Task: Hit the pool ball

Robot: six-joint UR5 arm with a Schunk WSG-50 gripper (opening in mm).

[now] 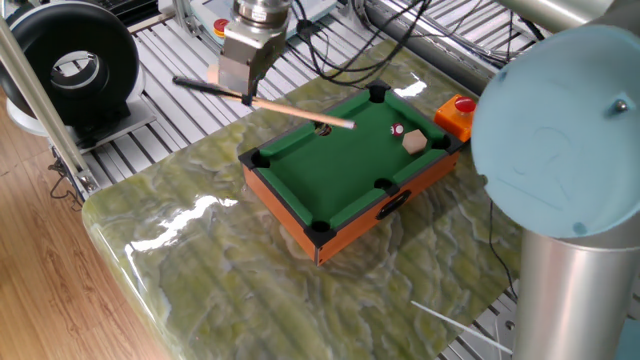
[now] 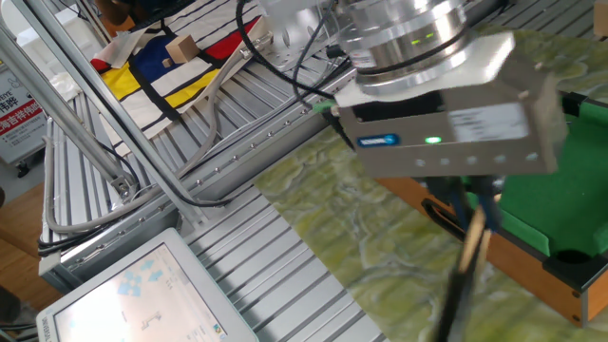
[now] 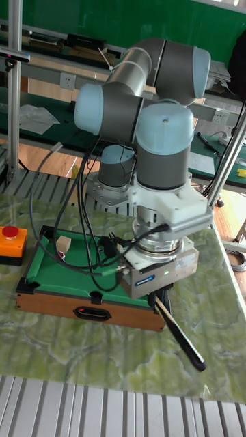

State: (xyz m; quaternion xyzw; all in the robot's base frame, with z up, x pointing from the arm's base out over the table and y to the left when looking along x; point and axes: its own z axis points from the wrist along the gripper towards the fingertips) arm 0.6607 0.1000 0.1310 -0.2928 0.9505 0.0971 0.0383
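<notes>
My table is a green marbled slab set on ribbed aluminium. In one fixed view, the pool table sits mid-slab. The gripper hangs off its 10 o'clock corner, pinching a cue whose pale tip reaches over the felt. The ball lies clear of that tip, to its right. The red-and-white ball and a cube sit towards 3 o'clock.

In the other fixed view, I see the gripper blurred at 3 o'clock, fingers closed on the cue.

In the tall fixed view, the arm fills the middle; the gripper clamps the cue, dark butt pointing to 5 o'clock.
</notes>
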